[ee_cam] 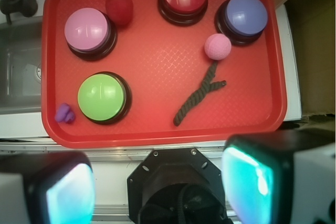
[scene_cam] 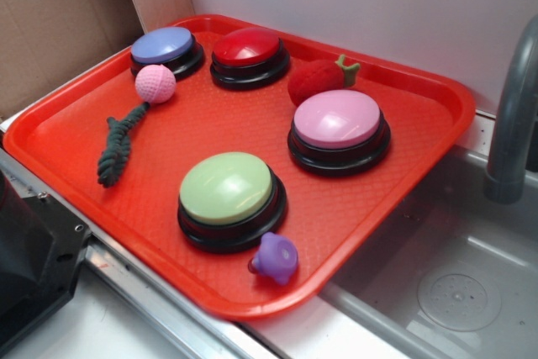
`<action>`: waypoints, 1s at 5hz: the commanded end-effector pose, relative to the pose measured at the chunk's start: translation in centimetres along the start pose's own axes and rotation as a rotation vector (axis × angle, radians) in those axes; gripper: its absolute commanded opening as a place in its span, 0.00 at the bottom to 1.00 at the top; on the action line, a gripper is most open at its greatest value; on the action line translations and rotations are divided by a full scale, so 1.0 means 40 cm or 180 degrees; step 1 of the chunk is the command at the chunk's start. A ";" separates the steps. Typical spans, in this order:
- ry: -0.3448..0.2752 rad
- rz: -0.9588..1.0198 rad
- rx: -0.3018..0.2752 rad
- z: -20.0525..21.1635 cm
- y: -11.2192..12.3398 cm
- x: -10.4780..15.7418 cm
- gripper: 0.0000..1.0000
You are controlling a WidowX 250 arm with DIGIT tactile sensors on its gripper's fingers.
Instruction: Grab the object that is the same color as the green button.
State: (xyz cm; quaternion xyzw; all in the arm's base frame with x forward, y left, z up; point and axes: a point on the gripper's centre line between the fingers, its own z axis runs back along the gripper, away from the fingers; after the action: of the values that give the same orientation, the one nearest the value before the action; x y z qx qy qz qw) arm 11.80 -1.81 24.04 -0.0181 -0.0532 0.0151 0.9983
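Note:
The dark grey-green rope piece (scene_cam: 116, 145) lies flat on the red tray (scene_cam: 67, 132), near its left side, one end touching the pink ball (scene_cam: 155, 83). In the wrist view the rope (ee_cam: 197, 98) runs diagonally on the tray (ee_cam: 157, 61), right of the green button (ee_cam: 101, 97). The green button (scene_cam: 225, 189) stands at the tray's front. My gripper (ee_cam: 157, 184) is open and empty, its fingers (ee_cam: 71, 195) wide apart, held high above and off the tray's near edge. The gripper does not show in the exterior view.
On the tray stand a pink button (scene_cam: 338, 120), a red button (scene_cam: 248, 48), a blue button (scene_cam: 164, 46), a red plush strawberry (scene_cam: 318, 80) and a small purple toy (scene_cam: 276, 258). A sink (scene_cam: 454, 283) with a grey faucet (scene_cam: 513, 107) lies right. The black robot base (ee_cam: 178, 187) is below.

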 end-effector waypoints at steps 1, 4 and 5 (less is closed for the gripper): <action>0.0000 0.0000 0.0000 0.000 0.000 0.000 1.00; 0.0111 0.1724 0.0030 -0.320 0.169 0.072 1.00; 0.0278 0.1657 0.0044 -0.390 0.155 0.047 1.00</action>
State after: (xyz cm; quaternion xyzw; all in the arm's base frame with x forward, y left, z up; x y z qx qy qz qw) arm 15.12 3.74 8.14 -0.0240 0.0086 0.2757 0.9609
